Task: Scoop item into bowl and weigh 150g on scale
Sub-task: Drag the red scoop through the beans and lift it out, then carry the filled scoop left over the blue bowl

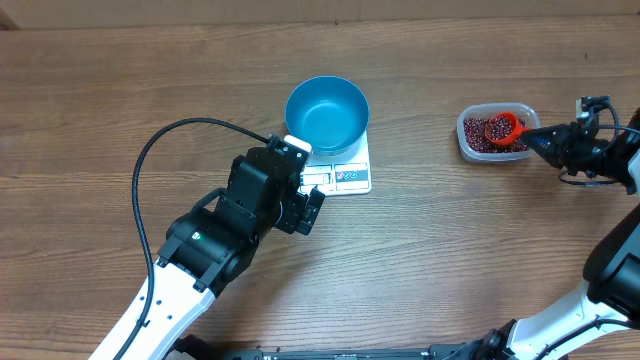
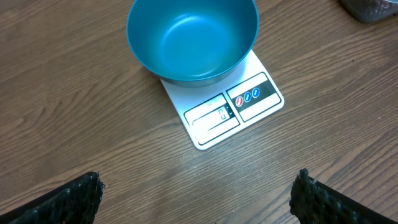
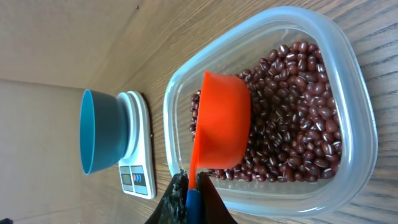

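No legible text anywhere. Scale (image 2: 214, 134) display (image 2: 212, 117): faint digit, too small to read. Buttons (image 2: 247, 96): marks unreadable.

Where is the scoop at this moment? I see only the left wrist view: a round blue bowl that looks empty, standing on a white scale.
Observer: The bright red plastic scoop is inside the clear rounded plastic tub, lying on the small dark red-brown beans.
Operator: Is something holding it?
Observer: Yes. The right end effector is shut on its blue-tipped handle.
Operator: On which side of the scale is that tub?
Observer: In the overhead view it stands on the right arm's side of the small flat white digital scale, apart from it, with bare wooden table between them.
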Controlling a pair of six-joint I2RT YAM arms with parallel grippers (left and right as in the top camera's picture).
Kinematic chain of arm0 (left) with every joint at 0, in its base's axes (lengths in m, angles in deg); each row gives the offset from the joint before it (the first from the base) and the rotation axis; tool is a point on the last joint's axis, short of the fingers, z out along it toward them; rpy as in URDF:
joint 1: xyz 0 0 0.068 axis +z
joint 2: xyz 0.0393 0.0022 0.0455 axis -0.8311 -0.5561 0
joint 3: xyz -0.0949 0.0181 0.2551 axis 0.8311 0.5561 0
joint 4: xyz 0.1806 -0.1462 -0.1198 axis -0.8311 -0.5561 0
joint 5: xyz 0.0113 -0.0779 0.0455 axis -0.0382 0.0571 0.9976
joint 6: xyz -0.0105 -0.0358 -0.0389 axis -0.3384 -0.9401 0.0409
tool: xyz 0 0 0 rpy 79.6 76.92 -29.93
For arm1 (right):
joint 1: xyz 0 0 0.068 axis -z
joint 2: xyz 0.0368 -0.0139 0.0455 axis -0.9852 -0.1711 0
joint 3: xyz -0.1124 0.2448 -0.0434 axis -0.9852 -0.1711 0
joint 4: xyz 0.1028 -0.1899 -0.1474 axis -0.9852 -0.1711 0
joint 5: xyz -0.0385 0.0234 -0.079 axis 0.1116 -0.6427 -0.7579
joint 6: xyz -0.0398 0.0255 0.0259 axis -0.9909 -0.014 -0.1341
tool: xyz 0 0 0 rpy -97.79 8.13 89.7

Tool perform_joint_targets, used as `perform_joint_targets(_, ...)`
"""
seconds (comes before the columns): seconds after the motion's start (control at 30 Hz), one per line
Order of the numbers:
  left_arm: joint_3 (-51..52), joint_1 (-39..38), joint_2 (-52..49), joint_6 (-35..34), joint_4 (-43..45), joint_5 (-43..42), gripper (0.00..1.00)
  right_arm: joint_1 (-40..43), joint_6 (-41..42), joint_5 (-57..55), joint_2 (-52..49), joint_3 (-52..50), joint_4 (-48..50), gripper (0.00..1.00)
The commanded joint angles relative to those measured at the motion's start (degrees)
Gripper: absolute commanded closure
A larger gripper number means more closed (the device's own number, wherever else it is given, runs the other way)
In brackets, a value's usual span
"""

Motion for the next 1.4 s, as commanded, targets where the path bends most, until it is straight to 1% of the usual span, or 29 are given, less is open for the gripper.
perform_joint_targets(0.0,0.1,0.2,-0.3,-0.2,0.2,0.6,0.00,0.5,0.0,4.7,-0.2,-0.4,0.2,0.96)
perform_joint_targets(0.13,0.1,0.2,-0.3,-0.2,0.2,0.6,0.00,0.7,0.1,8.9,-0.2,-0.4,0.4,0.96)
perform_joint_targets(0.27,0.1,0.2,-0.3,-0.2,0.2,0.6,0.00,0.8,0.1,9.7,-0.2,-0.4,0.4,0.96)
perform_joint_targets(0.37,0.1,0.2,-0.3,-0.2,0.2,0.6,0.00,0.8,1.4,9.9,-0.2,-0.4,0.4,0.96)
perform_joint_targets(0.43,0.1,0.2,-0.3,-0.2,0.2,0.6,0.00,0.8,1.7,12.7,-0.2,-0.4,0.2,0.96)
perform_joint_targets(0.53,0.1,0.2,-0.3,-0.2,0.2,0.6,0.00,0.7,4.0,13.1,-0.2,-0.4,0.0,0.96)
perform_joint_targets(0.63,0.1,0.2,-0.3,-0.2,0.2,0.6,0.00,0.4,4.3,17.7,-0.2,-0.4,-0.5,0.96)
perform_joint_targets(0.73,0.1,0.2,-0.3,-0.2,0.2,0.6,0.01,-0.1,4.3,20.1,-0.2,-0.4,-0.5,0.96)
perform_joint_targets(0.93,0.1,0.2,-0.3,-0.2,0.2,0.6,0.01,-3.3,4.3,21.0,-0.2,-0.4,-0.9,0.96)
perform_joint_targets(1.27,0.1,0.2,-0.3,-0.2,0.2,0.6,0.00,-12.3,4.4,22.6,-0.2,-0.3,0.0,0.96)
perform_joint_targets(1.37,0.1,0.2,-0.3,-0.2,0.2,0.6,0.00,-14.5,6.4,22.5,-0.2,-0.3,1.7,0.96)
